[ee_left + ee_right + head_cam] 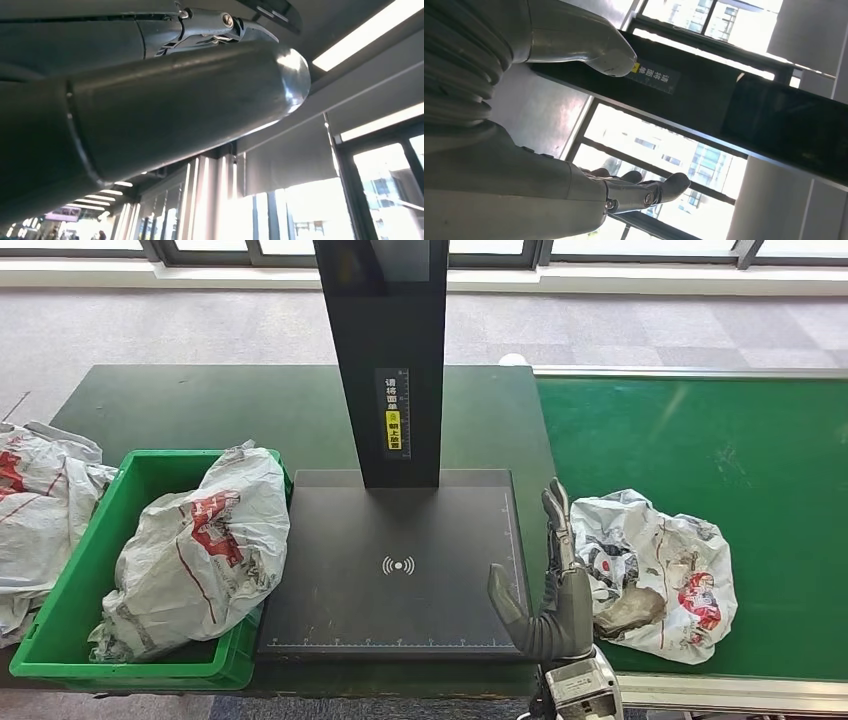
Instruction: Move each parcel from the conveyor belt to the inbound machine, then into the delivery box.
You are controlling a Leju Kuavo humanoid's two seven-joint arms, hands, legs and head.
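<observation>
1. Right hand (558, 585) rises at the near table edge, fingers straight, thumb apart, released and holding nothing, just beside the parcel (655, 575)
2. Parcel lies crumpled on the green conveyor belt (740, 455), not yet on the inbound machine (395, 560)
3. Judgement: reach over the bag's bulk and gather loose plastic before lifting
4. Delivery box (75, 625) at far left already holds 1 bag (200, 550)
5. Left hand: open and empty
</observation>
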